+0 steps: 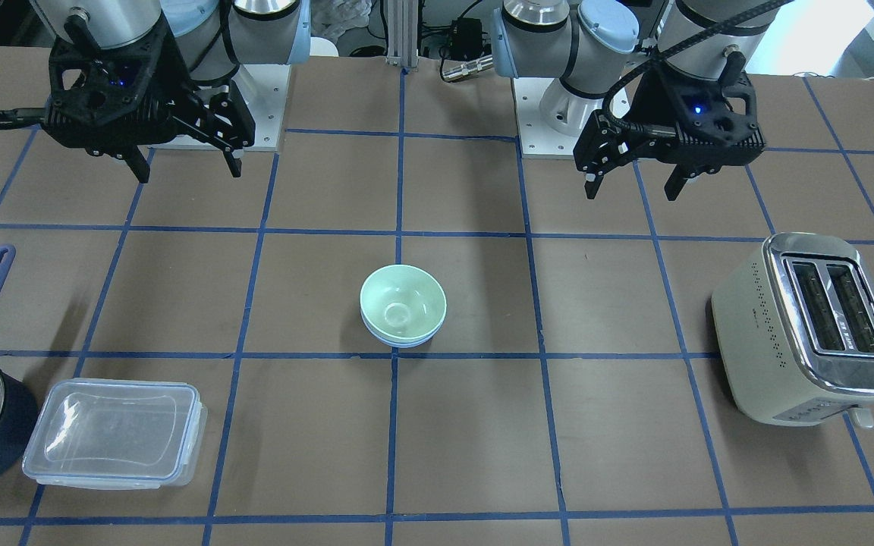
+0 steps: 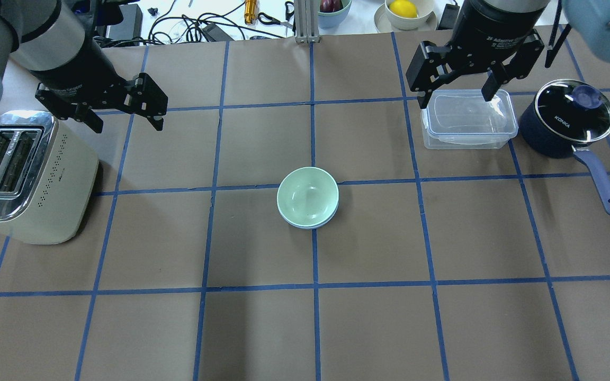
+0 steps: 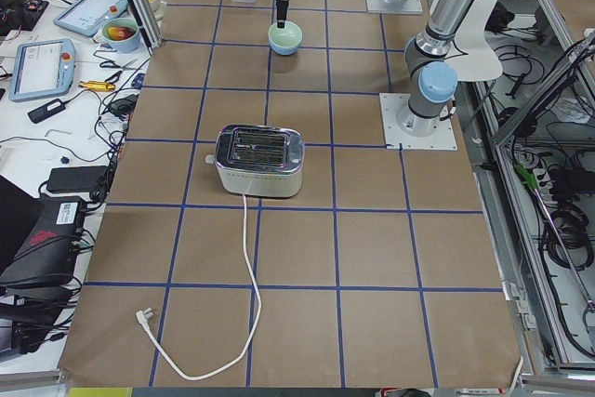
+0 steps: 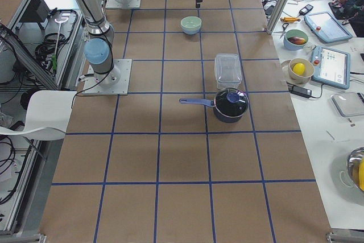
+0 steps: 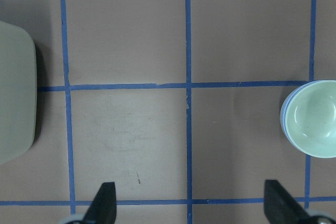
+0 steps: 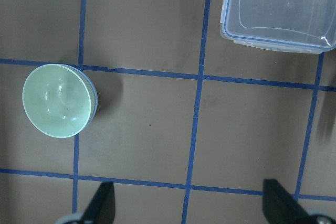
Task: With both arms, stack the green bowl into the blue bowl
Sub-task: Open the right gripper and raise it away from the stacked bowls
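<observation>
Lidded clear container [image 1: 114, 432]: nearest the front-facing camera, at about 8 o'clock from the bowls, well apart from them
Dark saucepan [image 1: 20, 409]: just beside the container, farther out along 8 o'clock, handle pointing to 12
Toaster [image 1: 778, 356]: at about 3 o'clock from the bowls, well apart, slots up
Green bowl [image 1: 403, 303]: mid-table [image 1: 482, 440], upright, seated inside the other bowl, its rim looking level
Blue bowl [image 1: 400, 343]: underneath, showing only as a thin crescent along the stack's near edge
Right gripper [image 1: 188, 171]: at about 10 o'clock from the stack and raised well above the table, fingers spread apart, holding nothing
Left gripper [image 1: 632, 189]: at about 2 o'clock, likewise raised, fingers spread apart and empty
Task state: the stack looks made, so I judge the step in hand to be the clear-off and a final check
Doing it well: keep both arms high and out at 10 and 2, never sweeping across the centre, since glossy nested bowls should slide at a light knock
Seating check: the crescent suggests a slight offset; if it needs correcting, one gripper should steady the blue rim while the other eases the green rim toward 6
Main risk: a low pass on the right side catching the container or the saucepan handle
</observation>
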`<state>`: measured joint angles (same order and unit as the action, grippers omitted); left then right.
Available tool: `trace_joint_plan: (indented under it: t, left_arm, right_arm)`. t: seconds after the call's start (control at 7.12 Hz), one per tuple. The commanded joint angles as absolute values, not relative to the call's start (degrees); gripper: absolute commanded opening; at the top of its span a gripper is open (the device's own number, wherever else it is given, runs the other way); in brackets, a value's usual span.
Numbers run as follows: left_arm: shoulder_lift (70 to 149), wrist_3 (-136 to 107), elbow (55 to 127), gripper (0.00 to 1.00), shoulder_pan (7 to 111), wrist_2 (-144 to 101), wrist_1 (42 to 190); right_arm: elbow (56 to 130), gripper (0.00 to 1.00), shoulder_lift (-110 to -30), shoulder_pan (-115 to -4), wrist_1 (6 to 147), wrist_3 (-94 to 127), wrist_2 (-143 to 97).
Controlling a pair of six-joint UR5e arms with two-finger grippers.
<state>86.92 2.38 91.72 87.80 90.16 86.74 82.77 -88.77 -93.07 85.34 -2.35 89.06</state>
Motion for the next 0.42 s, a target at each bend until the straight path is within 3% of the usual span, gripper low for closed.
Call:
trace_joint_plan:
  t: [0.0,0.28]
  left_arm:
    - [86.7,2.4,91.4,1.0,87.8,90.2,86.7]
    - [86.7,2.4,91.4,1.0,87.8,90.0,86.7]
  right_arm:
    - [82.8,1.0,-88.7,-93.2,85.3,-2.3,89.0]
    - [82.8,1.0,-88.6,-93.1,85.7,-1.9,89.0]
